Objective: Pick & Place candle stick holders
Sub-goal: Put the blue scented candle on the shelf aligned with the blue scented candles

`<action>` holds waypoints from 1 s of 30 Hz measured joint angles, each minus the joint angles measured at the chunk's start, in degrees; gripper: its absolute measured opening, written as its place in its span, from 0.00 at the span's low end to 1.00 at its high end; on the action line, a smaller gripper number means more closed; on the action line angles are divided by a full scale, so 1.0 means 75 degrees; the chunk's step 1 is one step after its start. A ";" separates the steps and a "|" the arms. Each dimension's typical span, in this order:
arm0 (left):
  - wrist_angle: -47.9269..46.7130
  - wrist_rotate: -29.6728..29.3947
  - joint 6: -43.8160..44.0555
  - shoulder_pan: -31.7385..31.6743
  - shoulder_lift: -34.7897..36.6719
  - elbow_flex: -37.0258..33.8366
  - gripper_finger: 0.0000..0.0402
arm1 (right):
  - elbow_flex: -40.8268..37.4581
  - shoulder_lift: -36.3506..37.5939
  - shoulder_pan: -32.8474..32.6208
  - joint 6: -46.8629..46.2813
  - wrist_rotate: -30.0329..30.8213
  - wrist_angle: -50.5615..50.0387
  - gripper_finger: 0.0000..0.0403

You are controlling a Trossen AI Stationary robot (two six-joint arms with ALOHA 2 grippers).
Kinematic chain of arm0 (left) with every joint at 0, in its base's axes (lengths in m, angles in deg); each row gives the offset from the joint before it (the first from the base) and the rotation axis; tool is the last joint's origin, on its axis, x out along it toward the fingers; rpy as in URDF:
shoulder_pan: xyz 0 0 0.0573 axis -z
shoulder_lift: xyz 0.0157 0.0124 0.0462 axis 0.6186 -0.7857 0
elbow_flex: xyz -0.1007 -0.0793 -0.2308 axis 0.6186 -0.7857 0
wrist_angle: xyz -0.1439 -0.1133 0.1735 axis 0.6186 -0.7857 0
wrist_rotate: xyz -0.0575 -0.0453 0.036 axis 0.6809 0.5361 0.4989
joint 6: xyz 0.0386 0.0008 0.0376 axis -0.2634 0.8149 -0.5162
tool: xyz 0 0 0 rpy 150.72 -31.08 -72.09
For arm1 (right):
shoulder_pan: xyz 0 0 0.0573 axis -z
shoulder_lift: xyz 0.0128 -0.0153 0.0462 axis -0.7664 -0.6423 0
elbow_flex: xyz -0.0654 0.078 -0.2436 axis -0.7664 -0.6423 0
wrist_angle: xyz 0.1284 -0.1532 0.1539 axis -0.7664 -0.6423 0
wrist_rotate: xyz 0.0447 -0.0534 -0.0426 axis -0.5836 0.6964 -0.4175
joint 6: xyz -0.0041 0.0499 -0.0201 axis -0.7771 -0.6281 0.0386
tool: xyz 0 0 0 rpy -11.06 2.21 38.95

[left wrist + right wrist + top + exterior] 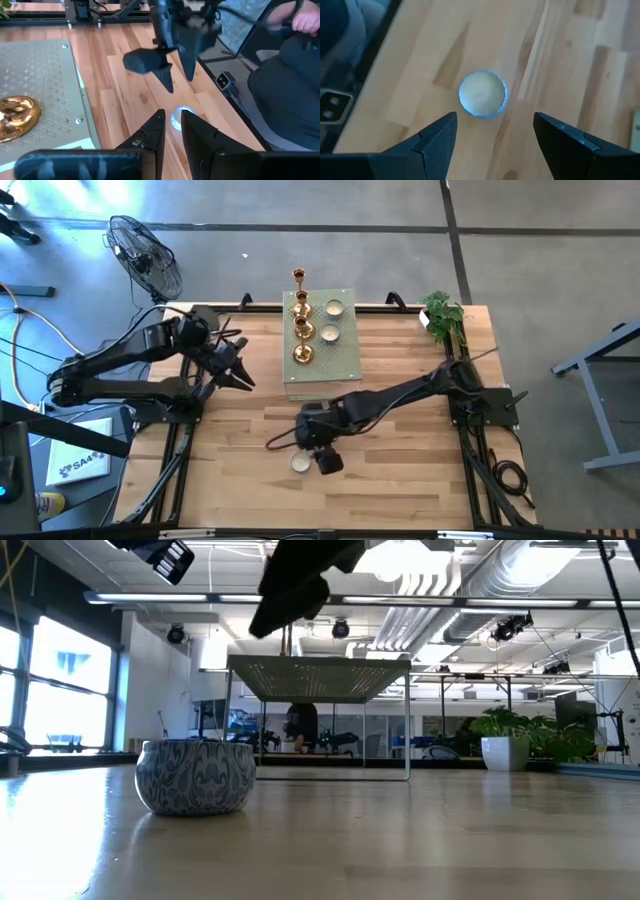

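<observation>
Three gold candle stick holders (301,328) stand in a row on the left part of the pale green slab (345,360) at the far middle. Two cream-white cups (331,320) sit beside them on the slab. A third cream cup (300,463) stands on its base on the wooden table near the front; it also shows in the low view (195,775) and the right wrist view (482,94). My right gripper (495,117) hangs open above this cup without touching it. My left gripper (240,370) is open and empty, left of the slab.
The slab (320,675) stands raised on thin legs. A potted plant (443,315) is at the far right corner. A fan (145,255) stands on the floor beyond the table's left. A seated person (290,80) is at the near side.
</observation>
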 joint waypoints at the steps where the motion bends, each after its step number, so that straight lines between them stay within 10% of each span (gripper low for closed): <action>1: 0.0057 0.0004 0.0059 0.0000 0.0059 -0.0087 0.15 | 0.0286 -0.0222 -0.0015 0.0047 0.0007 -0.0266 0.64; 15: 0.0546 0.0074 0.0112 0.0003 0.0413 -0.0731 0.15 | 0.2797 -0.2117 -0.0012 0.0162 -0.0273 -0.2165 0.64; 30: 0.1034 0.0111 0.0265 0.0000 0.0402 -0.0751 0.15 | 0.2928 -0.2200 -0.0191 -0.0457 0.0128 -0.1909 0.64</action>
